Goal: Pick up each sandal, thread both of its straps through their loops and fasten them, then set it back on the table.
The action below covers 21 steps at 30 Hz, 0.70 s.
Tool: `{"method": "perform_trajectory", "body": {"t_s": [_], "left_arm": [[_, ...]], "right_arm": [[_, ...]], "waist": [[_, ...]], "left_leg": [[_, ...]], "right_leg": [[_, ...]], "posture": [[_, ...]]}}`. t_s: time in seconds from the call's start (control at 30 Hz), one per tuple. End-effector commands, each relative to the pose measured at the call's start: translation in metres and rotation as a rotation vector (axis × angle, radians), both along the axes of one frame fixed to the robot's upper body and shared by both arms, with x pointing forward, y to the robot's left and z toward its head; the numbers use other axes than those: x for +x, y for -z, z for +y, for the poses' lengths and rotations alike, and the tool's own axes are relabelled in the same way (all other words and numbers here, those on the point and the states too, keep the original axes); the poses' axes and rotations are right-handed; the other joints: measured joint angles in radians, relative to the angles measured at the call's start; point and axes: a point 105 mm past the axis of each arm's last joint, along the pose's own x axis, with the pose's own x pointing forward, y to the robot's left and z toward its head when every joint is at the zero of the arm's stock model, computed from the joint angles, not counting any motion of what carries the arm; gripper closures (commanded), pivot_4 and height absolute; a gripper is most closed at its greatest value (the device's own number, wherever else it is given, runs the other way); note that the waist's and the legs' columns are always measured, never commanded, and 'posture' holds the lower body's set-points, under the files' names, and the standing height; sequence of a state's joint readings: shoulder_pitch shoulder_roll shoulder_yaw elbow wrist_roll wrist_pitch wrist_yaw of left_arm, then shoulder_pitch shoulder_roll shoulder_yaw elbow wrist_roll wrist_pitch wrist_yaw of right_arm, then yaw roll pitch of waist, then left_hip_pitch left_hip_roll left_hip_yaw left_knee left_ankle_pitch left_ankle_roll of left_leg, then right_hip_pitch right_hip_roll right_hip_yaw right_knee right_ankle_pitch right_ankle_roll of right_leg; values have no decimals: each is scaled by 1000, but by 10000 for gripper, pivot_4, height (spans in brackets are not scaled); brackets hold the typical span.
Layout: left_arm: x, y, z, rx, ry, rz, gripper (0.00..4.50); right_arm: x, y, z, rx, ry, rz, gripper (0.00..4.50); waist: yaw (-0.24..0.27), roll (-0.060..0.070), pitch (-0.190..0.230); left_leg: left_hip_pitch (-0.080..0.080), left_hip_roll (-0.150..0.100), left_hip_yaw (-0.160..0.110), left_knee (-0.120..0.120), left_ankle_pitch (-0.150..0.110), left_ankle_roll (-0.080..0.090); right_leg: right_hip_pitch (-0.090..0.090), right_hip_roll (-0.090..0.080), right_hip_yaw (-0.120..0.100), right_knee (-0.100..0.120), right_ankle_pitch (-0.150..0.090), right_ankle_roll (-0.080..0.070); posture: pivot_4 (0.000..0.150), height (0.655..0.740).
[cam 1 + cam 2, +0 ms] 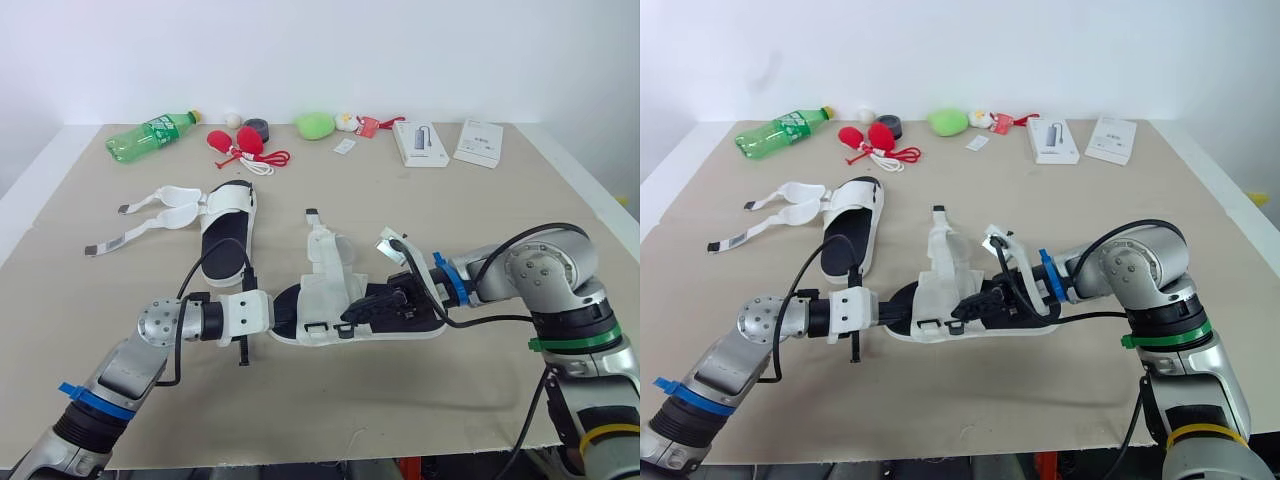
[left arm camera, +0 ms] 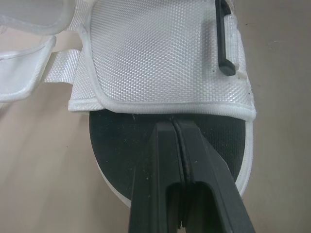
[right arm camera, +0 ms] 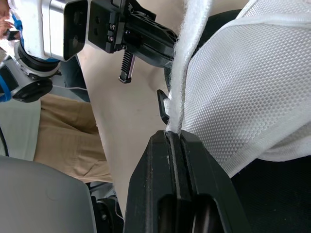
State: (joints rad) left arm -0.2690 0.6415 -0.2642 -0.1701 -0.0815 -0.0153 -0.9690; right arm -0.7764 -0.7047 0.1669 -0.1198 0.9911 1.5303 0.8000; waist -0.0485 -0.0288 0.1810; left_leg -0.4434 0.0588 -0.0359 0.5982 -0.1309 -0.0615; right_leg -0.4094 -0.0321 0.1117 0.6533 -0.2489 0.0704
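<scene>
At frame centre, the right gripper pinches the white strap of the sandal. The left gripper, closed tight, apparently rests on its black sole.

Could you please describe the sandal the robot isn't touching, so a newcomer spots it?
On the tan table, look left of centre, beyond the left gripper. The far sandal lies alone, white straps splayed leftward; the near sandal is in the right gripper.
</scene>
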Motion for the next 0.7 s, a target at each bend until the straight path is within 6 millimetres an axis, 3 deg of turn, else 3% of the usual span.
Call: {"method": "perform_trajectory", "body": {"t_s": [0.03, 0.2, 0.3, 0.43, 0.5, 0.7], "left_arm": [[2, 15, 6, 52, -36, 46, 45000], [2, 16, 5, 54, -35, 48, 45000], [1, 16, 5, 54, -34, 49, 45000], [1, 16, 5, 54, -31, 49, 45000], [1, 16, 4, 54, -30, 48, 45000], [2, 15, 2, 51, -26, 43, 45000]], "right_arm": [[-2, 1, -3, -24, -8, -28, 44543], [-10, -5, -2, 7, -47, -13, 44543], [-9, -16, 1, 44, -70, -53, 34620], [2, -35, 6, 83, -58, -120, 17085], [7, -39, 6, 83, -51, -147, 11372], [31, -44, 13, 94, 12, -213, 11372]], "waist": [[0, 0, 0], [0, 0, 0], [0, 0, 0], [0, 0, 0], [0, 0, 0], [0, 0, 0]], "left_leg": [[0, 0, 0, 0, 0, 0], [0, 0, 0, 0, 0, 0], [0, 0, 0, 0, 0, 0], [0, 0, 0, 0, 0, -1], [0, 0, 1, 0, 0, -1], [0, 0, 1, -1, -1, -1]], "right_leg": [[0, 0, 0, 0, 0, 0], [0, 0, 0, 0, 0, 0], [0, 0, 0, -1, 0, 0], [0, 0, 0, -1, 0, 0], [0, 0, 0, -1, 0, 0], [0, -1, 0, -2, 0, 0]], "posture": [[1500, 7400], [1500, 7400], [1500, 7400], [1500, 7400], [1500, 7400], [1500, 7400]]}}
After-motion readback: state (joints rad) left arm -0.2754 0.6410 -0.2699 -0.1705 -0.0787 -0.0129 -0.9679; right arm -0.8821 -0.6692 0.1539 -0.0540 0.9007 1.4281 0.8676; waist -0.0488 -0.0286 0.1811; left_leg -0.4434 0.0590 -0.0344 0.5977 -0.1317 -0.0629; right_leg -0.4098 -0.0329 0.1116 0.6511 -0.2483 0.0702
